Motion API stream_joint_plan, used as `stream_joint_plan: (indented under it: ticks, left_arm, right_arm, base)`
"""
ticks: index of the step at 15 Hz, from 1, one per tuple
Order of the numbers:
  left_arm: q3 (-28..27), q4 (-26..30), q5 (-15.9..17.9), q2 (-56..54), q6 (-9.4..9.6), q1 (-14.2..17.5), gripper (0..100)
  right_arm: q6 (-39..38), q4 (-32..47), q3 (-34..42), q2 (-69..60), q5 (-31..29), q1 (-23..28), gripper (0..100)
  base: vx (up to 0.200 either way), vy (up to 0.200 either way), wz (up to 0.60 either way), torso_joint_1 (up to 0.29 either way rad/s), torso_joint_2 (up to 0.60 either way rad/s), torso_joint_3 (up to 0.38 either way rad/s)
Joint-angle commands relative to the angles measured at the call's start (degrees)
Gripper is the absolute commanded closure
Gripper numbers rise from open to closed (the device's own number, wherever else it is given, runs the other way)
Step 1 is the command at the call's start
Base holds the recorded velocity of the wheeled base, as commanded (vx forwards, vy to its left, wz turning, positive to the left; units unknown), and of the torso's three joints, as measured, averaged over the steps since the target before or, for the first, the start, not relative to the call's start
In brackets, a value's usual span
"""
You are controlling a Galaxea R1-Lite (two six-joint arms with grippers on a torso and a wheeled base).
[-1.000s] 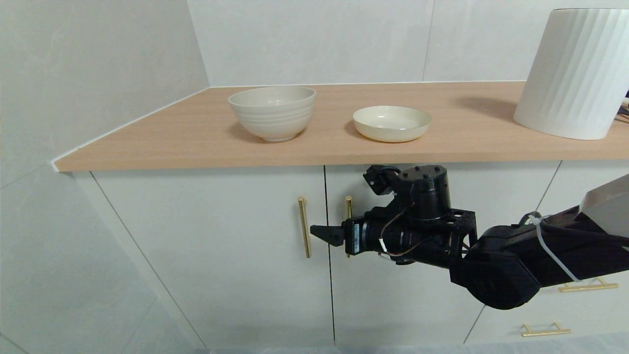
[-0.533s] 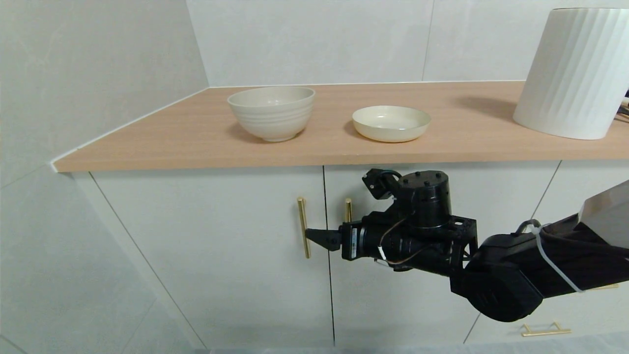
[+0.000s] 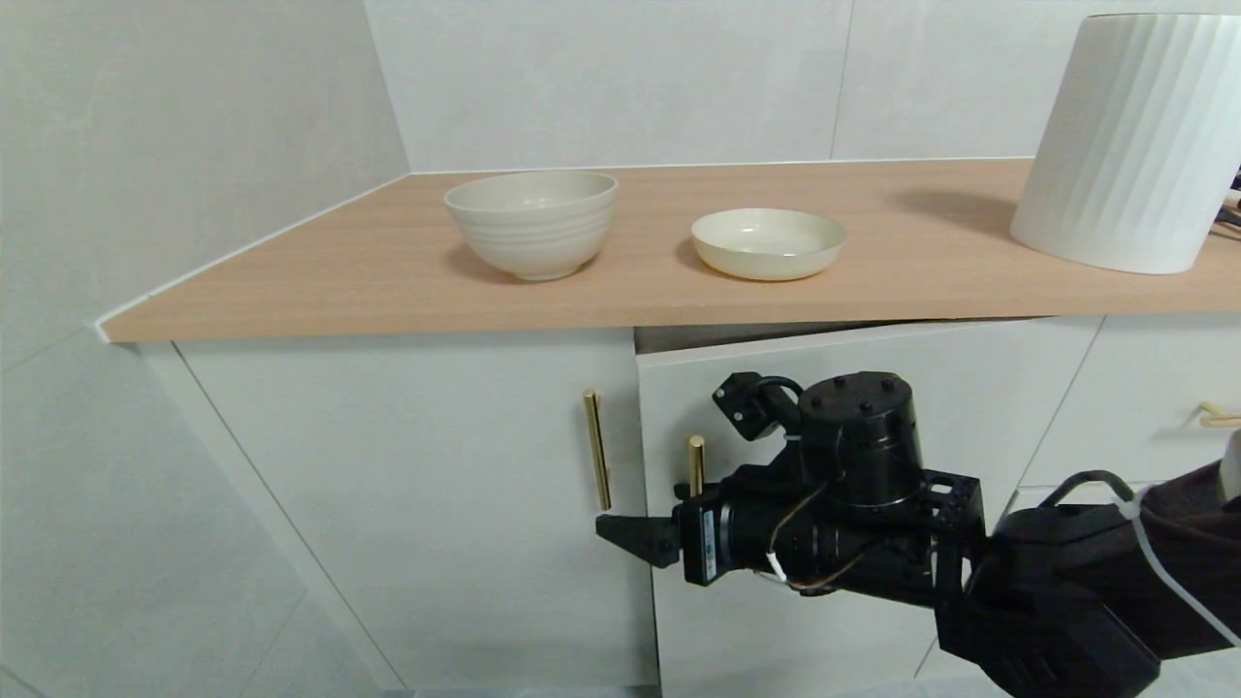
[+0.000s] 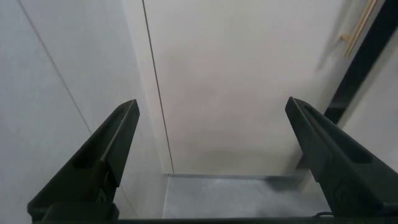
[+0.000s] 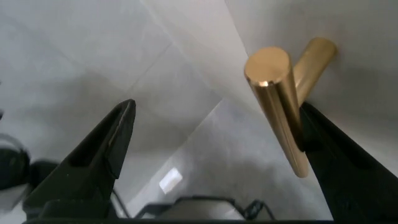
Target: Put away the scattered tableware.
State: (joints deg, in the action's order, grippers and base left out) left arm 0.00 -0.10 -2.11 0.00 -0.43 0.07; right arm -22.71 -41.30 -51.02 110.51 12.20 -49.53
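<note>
A deep cream bowl (image 3: 531,221) and a shallow cream dish (image 3: 767,241) stand on the wooden counter (image 3: 388,281). Below it, the right cabinet door (image 3: 873,368) hangs slightly ajar, with a dark gap under the counter edge. My right gripper (image 3: 648,539) is at this door's gold handle (image 3: 695,467). In the right wrist view the handle (image 5: 277,106) lies between the wide-apart fingers of the right gripper (image 5: 217,155), close against one finger (image 5: 323,143). My left gripper (image 4: 211,162) is open with nothing in it, low in front of the cabinet fronts.
A tall white ribbed container (image 3: 1125,145) stands at the counter's right end. The left door, with its gold handle (image 3: 596,449), is shut. Another gold handle (image 3: 1217,417) shows on the drawer fronts at the right. Tiled wall closes off the left side.
The right gripper went to the right door's handle, then drew back toward me and lower. The door swung ajar with it, and a gap appeared under the counter.
</note>
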Motion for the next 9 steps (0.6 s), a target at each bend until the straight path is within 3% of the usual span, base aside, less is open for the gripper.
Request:
stream_joint_plan:
  ticks: [1,2,4,5,6,8,9]
  left_arm:
    - [0.0,0.01,0.0,0.0,-0.01,0.01,0]
    - [-0.09,0.01,0.09,0.0,4.91,0.01,0]
    - [-0.09,0.01,0.44,0.0,5.26,0.01,0]
    - [0.0,0.01,0.61,0.0,2.8,0.01,0]
    - [0.0,-0.08,0.7,0.0,3.06,0.01,0]
    - [0.0,-0.08,0.79,0.0,5.7,-0.07,0]
    - [-0.62,-0.08,2.99,0.88,6.32,-0.25,0]
  right_arm:
    - [-0.14,-0.01,1.62,-1.96,0.63,-1.27,0]
    - [-0.05,-0.01,4.52,-4.42,0.63,-1.45,0]
    - [-0.05,-0.01,6.02,-5.83,0.72,-1.36,0]
    - [-0.14,-0.01,8.13,-7.94,0.81,-1.36,0]
    - [-0.05,-0.01,8.92,-9.08,1.24,-1.36,0]
    - [-0.05,-0.01,9.71,-10.31,2.21,-1.36,0]
    - [0.04,-0.01,10.15,-10.75,2.83,-1.36,0]
  base:
    - [0.0,0.0,0.0,0.0,0.0,0.0]
    - [0.0,0.0,0.0,0.0,0.0,0.0]
    - [0.0,0.0,0.0,0.0,0.0,0.0]
    - [0.0,0.0,0.0,0.0,0.0,0.0]
    - [0.0,0.0,0.0,0.0,0.0,0.0]
    - [0.0,0.0,0.0,0.0,0.0,0.0]
    - [0.0,0.0,0.0,0.0,0.0,0.0]
